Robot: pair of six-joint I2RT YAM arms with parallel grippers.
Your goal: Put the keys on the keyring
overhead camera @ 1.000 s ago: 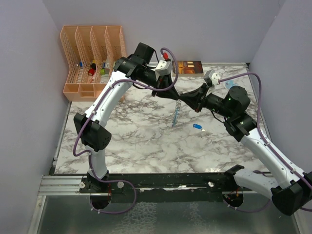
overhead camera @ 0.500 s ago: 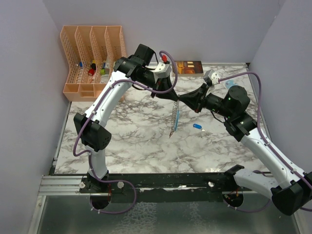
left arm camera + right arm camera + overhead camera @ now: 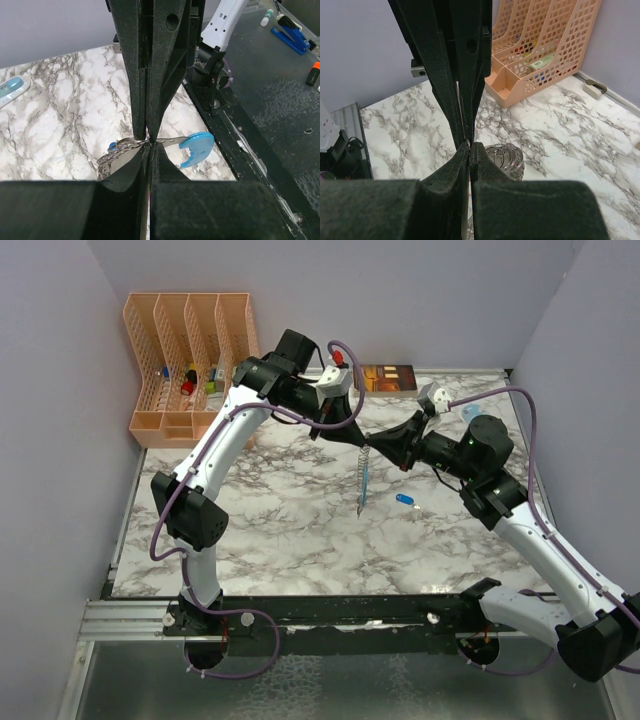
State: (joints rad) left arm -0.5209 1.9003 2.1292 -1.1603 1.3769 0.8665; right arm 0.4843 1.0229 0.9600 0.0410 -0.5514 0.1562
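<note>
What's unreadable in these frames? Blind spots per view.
- Pinch point: shut left claw and right claw hide which keyring link each grips, both wrist views; too small in top view.
- Ring opening: behind the claws, both wrist views.
- Blue key on the table: blade detail too small, top view.
- Red key: not found in any view.
- Organizer contents: too small, top view.

Layout from above. We mark the white marbled surface (image 3: 270, 525), over whose middle the left gripper (image 3: 359, 438), reaching in from the far left, meets the right gripper (image 3: 375, 447), reaching in from the right. The grey metal keyring with a light-blue strap (image 3: 362, 480) hangs below that meeting point. The small key with a blue plastic tag (image 3: 405, 500) lies on the surface just right of it. The peach plastic mesh file organiser (image 3: 190, 350) stands in the far-left corner, and the flat brown box (image 3: 388, 377) lies at the far edge.
</note>
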